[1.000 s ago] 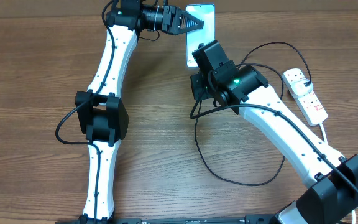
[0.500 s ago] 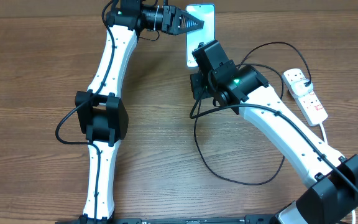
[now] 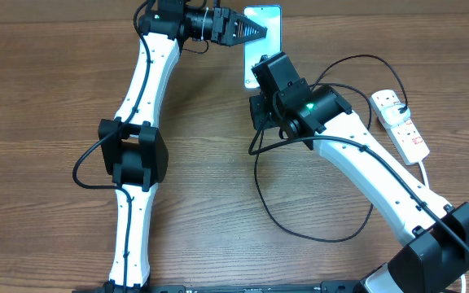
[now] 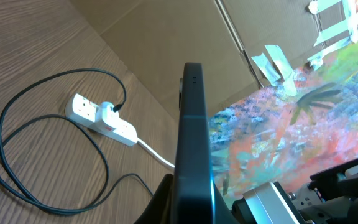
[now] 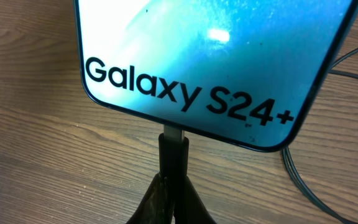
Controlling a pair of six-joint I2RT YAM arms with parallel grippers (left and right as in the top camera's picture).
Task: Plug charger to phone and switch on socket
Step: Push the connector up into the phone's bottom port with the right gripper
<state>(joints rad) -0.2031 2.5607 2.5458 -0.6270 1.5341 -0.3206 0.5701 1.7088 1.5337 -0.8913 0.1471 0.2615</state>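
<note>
Left gripper (image 3: 259, 31) clamped on left side of phone (image 3: 269, 18), near far edge of table (image 3: 39, 81), long axis far-to-near. Right gripper (image 5: 173, 182), nearer the port, pinched on charger tip (image 5: 173, 149), in line, touching phone's bottom edge, metal showing. Socket (image 3: 401, 122) by right edge. Unchanged from earlier frames.

Phone (image 3: 265, 23) lower end partly hidden under right arm (image 3: 357, 155).
</note>
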